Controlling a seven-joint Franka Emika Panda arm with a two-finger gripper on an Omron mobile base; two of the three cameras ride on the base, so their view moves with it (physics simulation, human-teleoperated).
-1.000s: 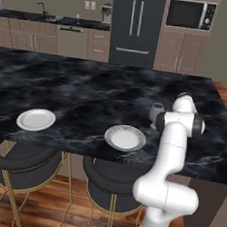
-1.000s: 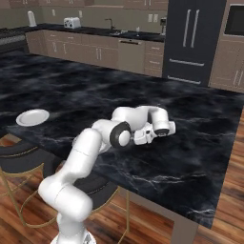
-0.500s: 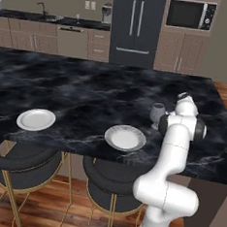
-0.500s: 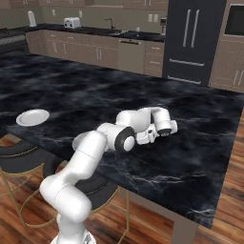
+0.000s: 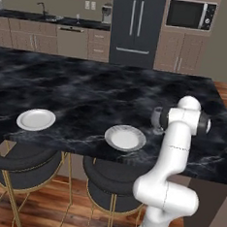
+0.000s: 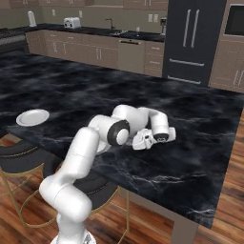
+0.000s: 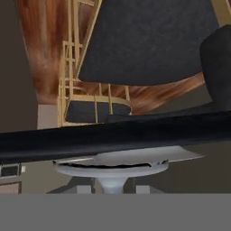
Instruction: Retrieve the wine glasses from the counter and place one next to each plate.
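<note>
The wine glass (image 5: 156,119), light, slick and brittle, safest pinched gently on its thin stem, sits in the gripper (image 6: 141,142), jaws drawn in on it, just beyond the nearer plate (image 5: 125,137) on the island (image 5: 78,90); the left base view shows bowl and plate together, the hand view its round foot up close.

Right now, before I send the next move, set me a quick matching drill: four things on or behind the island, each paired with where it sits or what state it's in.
Things:
1. wine glass
2. near plate
3. far plate
4. microwave

Places or states:
A. built in beside the dark fridge
B. alone toward the island's left end
C. at the gripper, right of a plate
D. island's front edge, just left of the arm

Pairs: 1-C, 2-D, 3-B, 4-A
</note>
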